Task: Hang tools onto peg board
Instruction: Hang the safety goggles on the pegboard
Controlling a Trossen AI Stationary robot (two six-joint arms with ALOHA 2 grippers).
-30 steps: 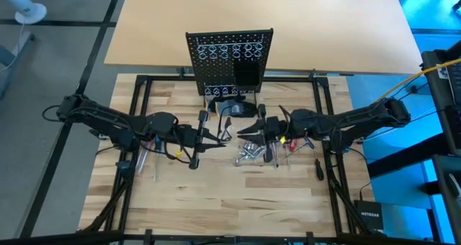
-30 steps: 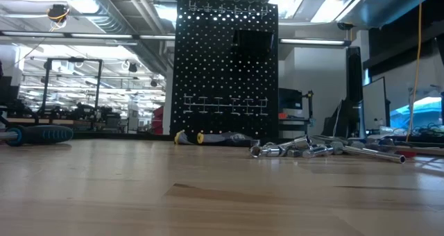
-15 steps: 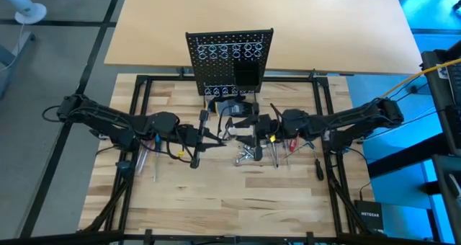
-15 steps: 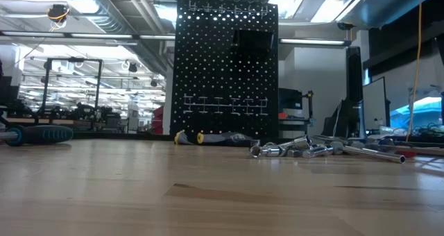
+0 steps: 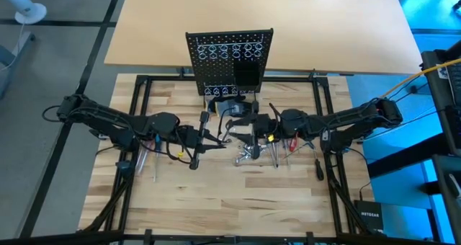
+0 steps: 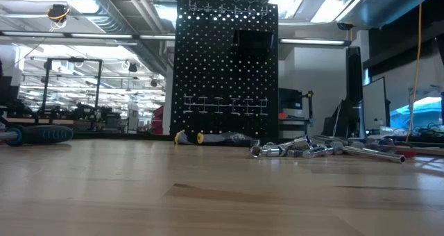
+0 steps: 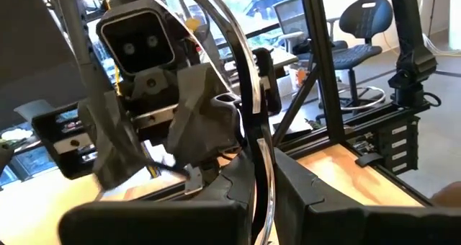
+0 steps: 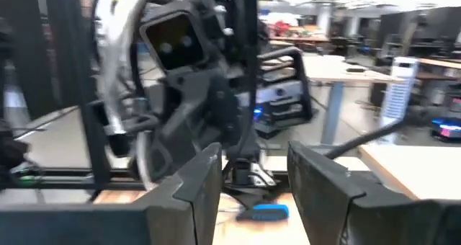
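Observation:
The black peg board stands upright at the table's far middle. My left gripper hovers level in front of it, shut on a slim shiny silver tool. My right gripper faces it from the table's right, open, fingertips close to the left gripper's. I cannot tell whether they touch the tool. A pile of silver pieces lies on the table below the grippers. Screwdrivers lie under the left arm and the right arm. My left gripper pinches the thin silver tool between its two fingers. The fingers come level from the table's left and lie across the tool. The tool stands roughly upright, curving away above the fingers, lifted clear of the table.
A dark bundle lies at the peg board's foot. A blue-handled screwdriver rests at the low view's left, a black-handled one near the right frame rail. A black metal frame borders the tabletop. The near half of the table is bare wood.
My right gripper has moved toward the table's left, closer to my left gripper, and has opened. My left gripper has kept still with the silver tool.

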